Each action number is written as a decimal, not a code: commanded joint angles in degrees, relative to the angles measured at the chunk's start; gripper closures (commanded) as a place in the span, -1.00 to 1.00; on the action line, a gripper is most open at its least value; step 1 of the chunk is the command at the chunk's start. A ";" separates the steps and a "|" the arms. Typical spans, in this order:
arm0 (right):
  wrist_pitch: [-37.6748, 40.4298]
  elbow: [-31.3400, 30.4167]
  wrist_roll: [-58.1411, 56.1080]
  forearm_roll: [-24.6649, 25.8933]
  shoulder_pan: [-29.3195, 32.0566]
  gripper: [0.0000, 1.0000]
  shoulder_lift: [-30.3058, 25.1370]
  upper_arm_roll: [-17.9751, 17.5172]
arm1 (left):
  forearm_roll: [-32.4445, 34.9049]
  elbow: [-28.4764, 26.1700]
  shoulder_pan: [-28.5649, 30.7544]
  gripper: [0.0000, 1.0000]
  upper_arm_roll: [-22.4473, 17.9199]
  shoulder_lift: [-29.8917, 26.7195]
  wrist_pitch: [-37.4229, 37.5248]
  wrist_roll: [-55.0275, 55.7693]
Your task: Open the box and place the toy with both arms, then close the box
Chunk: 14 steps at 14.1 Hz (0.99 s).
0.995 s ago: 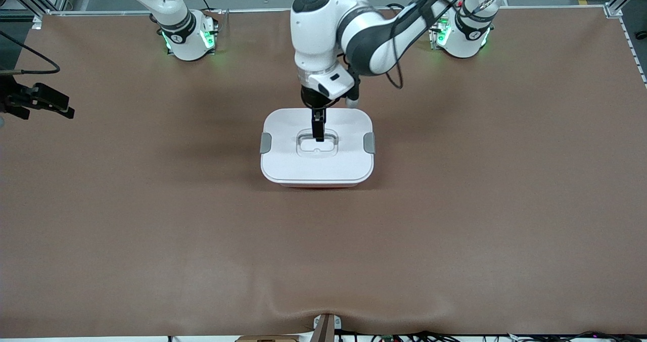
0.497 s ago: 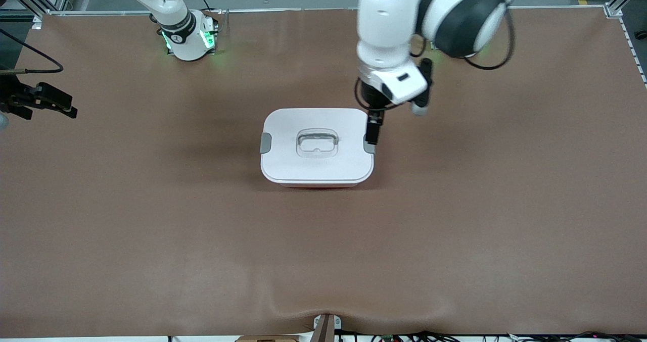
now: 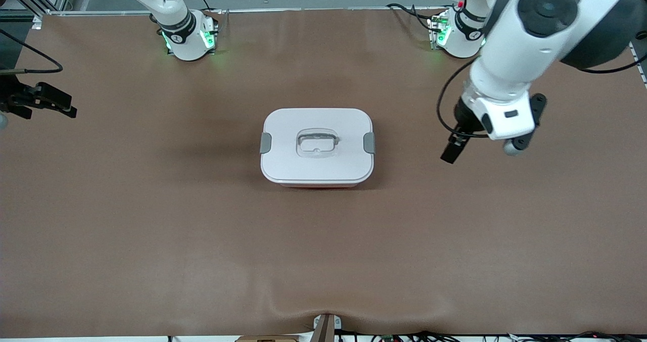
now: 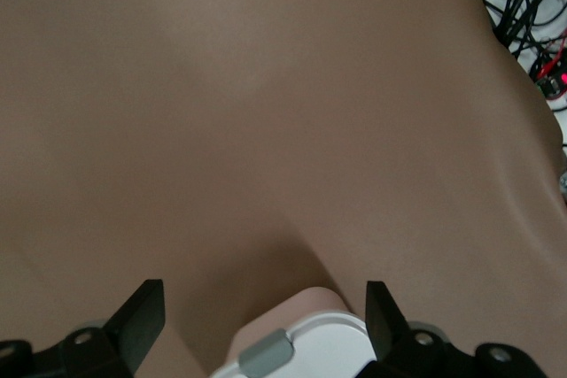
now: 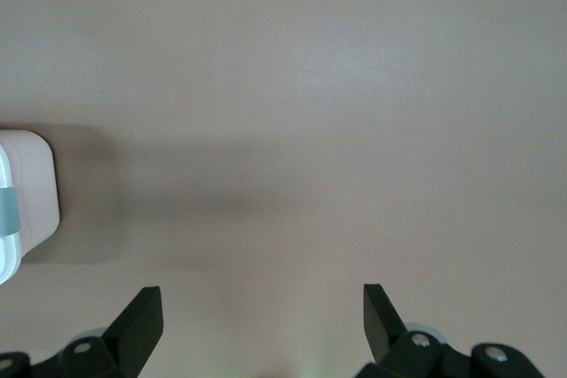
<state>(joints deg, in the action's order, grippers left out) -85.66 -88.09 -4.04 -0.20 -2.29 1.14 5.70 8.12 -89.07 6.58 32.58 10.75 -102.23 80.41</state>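
The big brown table (image 3: 151, 231) takes up pretty much everything, and sitting mid-table is the box (image 3: 317, 147): a rounded-rectangular translucent pink plastic tub with a white lid (image 3: 283, 125) on it, a grey clip on each short side (image 3: 265, 143) and a recessed clear handle (image 3: 317, 143) in the middle. The lid looks fully seated and both clips look folded down, so the box reads as closed.

The left gripper (image 3: 451, 152) hangs over bare table, well apart from the box, off toward the left arm's end. Its wrist view shows the two black fingers (image 4: 142, 318) spread wide with nothing between them, and one corner of the lid with a grey clip (image 4: 266, 352) peeking in between them, lower down. The right gripper (image 3: 65, 110) is parked way out at the right arm's end of the table, also over bare cloth; its fingers (image 5: 142, 318) are spread and empty too, with just an edge of the box showing in its wrist view. That arm looks like it's waiting.

No pink plush toy shows anywhere, so it can't be placed from these views.

Step-wise, this could be the very start or the very end. If the box needs opening, the next move calls for a gripper coming down on a side clip.
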 commanded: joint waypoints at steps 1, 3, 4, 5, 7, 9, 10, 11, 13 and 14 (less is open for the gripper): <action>0.85 0.55 0.00 -0.07 0.27 -1.00 -0.43 0.01 | -2.05 -1.46 5.27 -1.00 0.46 -2.57 2.28 -13.21; 1.02 0.38 -0.09 -0.16 0.44 -1.00 -0.26 0.01 | -2.05 0.28 7.65 -1.00 0.29 -3.01 4.48 -22.80; 1.02 0.38 -0.27 -0.24 0.62 -1.00 -0.08 0.01 | -2.05 1.60 8.62 -1.00 0.20 -3.01 6.06 -27.46; 0.94 0.46 -0.09 -0.24 0.44 -1.00 -0.08 0.01 | -2.05 2.75 9.24 -1.00 0.11 -3.01 7.21 -30.90; 0.58 0.47 0.08 -0.68 -0.17 -1.00 0.09 -0.08 | -1.97 4.42 11.08 -1.00 0.11 -3.01 9.06 -37.66; 0.50 0.38 0.08 -1.12 -0.08 -1.00 0.18 -0.08 | -2.05 4.69 12.40 -1.00 0.11 -3.28 9.41 -44.09; 0.32 0.38 0.00 -1.47 0.09 -1.00 0.27 -0.08 | -2.05 5.13 12.84 -1.00 0.20 -3.28 9.50 -44.81; 0.32 0.46 -0.18 -1.47 0.18 -1.00 0.27 -0.08 | -1.97 5.39 12.93 -1.00 0.11 -3.28 9.50 -45.51; 0.41 0.73 -0.18 -1.47 0.18 -1.00 0.01 -0.08 | -1.27 5.40 13.37 -1.00 0.03 -3.37 10.20 -49.19; -0.03 1.25 0.00 -1.56 -0.08 -1.00 0.09 -0.16 | -1.00 5.48 13.72 -1.00 0.03 -3.45 10.90 -51.65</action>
<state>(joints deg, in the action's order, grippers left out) -85.61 -87.99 -4.04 -1.01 -2.40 1.24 5.69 7.21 -84.08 19.27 32.42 8.16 -93.35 33.07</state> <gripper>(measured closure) 0.000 0.000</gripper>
